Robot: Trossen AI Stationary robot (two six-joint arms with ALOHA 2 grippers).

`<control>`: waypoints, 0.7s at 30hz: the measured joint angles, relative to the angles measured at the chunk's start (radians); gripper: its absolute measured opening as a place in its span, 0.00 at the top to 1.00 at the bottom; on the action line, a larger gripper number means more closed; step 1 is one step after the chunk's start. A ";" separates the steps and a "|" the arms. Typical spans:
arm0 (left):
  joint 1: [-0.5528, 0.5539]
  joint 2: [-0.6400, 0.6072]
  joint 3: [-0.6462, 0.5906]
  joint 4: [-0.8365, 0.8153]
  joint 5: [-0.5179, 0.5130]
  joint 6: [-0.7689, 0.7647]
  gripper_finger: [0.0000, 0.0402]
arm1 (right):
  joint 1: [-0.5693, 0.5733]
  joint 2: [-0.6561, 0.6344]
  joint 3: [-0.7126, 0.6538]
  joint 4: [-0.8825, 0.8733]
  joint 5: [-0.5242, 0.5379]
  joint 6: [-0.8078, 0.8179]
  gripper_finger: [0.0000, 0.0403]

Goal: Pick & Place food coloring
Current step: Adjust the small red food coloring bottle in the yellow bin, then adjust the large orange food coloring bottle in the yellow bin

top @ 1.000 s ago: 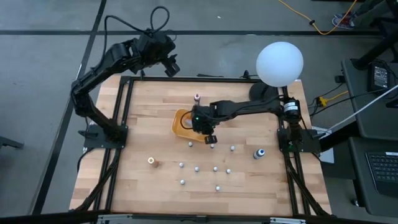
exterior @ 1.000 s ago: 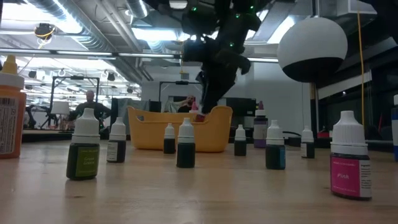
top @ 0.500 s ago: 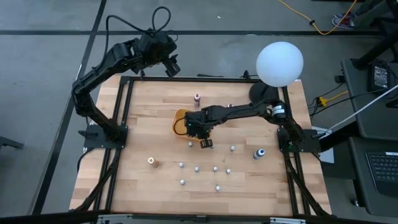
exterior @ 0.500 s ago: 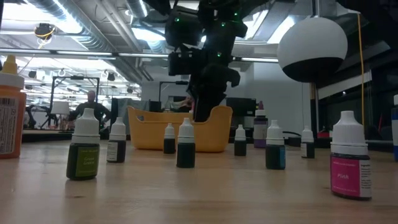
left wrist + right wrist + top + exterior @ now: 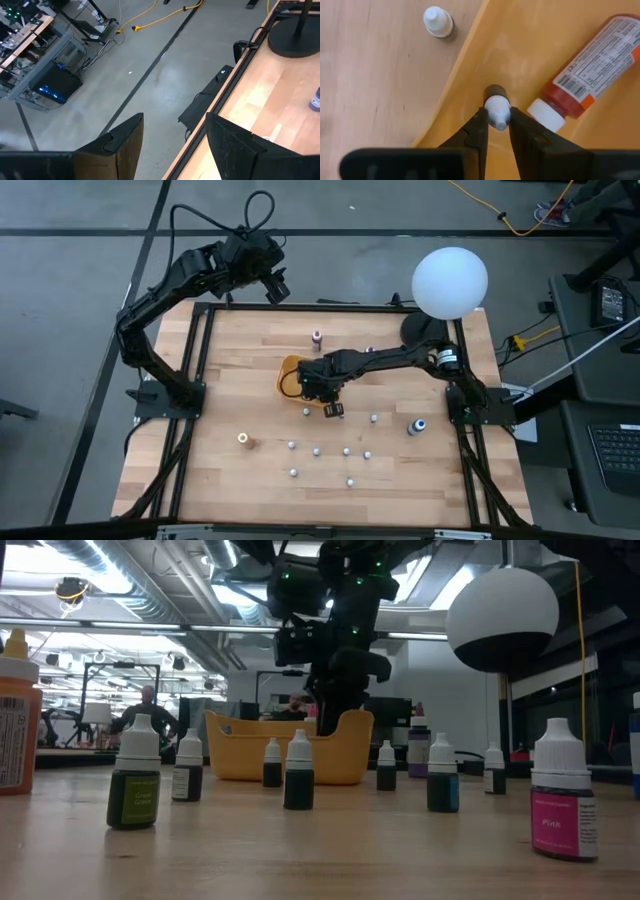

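Note:
My right gripper (image 5: 498, 125) reaches from the table's right over the orange tray (image 5: 288, 370) (image 5: 250, 745) and is shut on a tiny dropper bottle with a white cap. A bigger red bottle (image 5: 590, 65) lies flat in the tray. Several more small food coloring bottles (image 5: 318, 450) (image 5: 298, 772) stand upright on the table's near half; one (image 5: 438, 22) stands just outside the tray wall. My left gripper (image 5: 175, 145) is open, raised beyond the table's far left corner (image 5: 272, 283). My right gripper pinches the small bottle by its white cap (image 5: 498, 106) between the two fingers (image 5: 479, 129), coming from above and pointing down. The bottle stays upright, its dark body (image 5: 495, 92) below the cap, inside the tray. I cannot tell whether its base touches the tray floor.
A white globe lamp (image 5: 450, 280) stands at the far right corner. A purple bottle (image 5: 317, 337) stands beyond the tray, a blue-topped one (image 5: 417, 426) at the right, an orange-topped one (image 5: 243, 439) near left. Close to the low camera are a pink-labelled bottle (image 5: 565, 805) and a large orange one (image 5: 15, 720).
My right gripper, carrying the small bottle, has come down a little, staying over the tray. In the last half second it has kept nearly still.

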State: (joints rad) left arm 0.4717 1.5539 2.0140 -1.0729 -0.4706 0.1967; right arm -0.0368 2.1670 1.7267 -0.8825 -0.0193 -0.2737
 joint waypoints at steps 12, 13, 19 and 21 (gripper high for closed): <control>0.000 0.000 0.000 0.000 0.001 0.000 0.48 | 0.000 0.000 0.000 0.007 0.000 -0.001 0.77; 0.000 0.000 0.000 0.000 0.001 0.000 0.48 | 0.000 0.000 0.000 0.007 0.000 -0.004 0.77; 0.000 0.000 0.000 0.000 0.001 0.000 0.48 | 0.000 0.000 0.000 0.010 0.000 -0.020 0.72; 0.000 -0.001 0.000 0.000 0.001 0.000 0.48 | 0.000 0.000 0.000 0.011 0.000 -0.023 0.72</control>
State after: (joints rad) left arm 0.4717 1.5532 2.0140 -1.0726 -0.4698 0.1963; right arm -0.0372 2.1670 1.7267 -0.8712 -0.0192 -0.2965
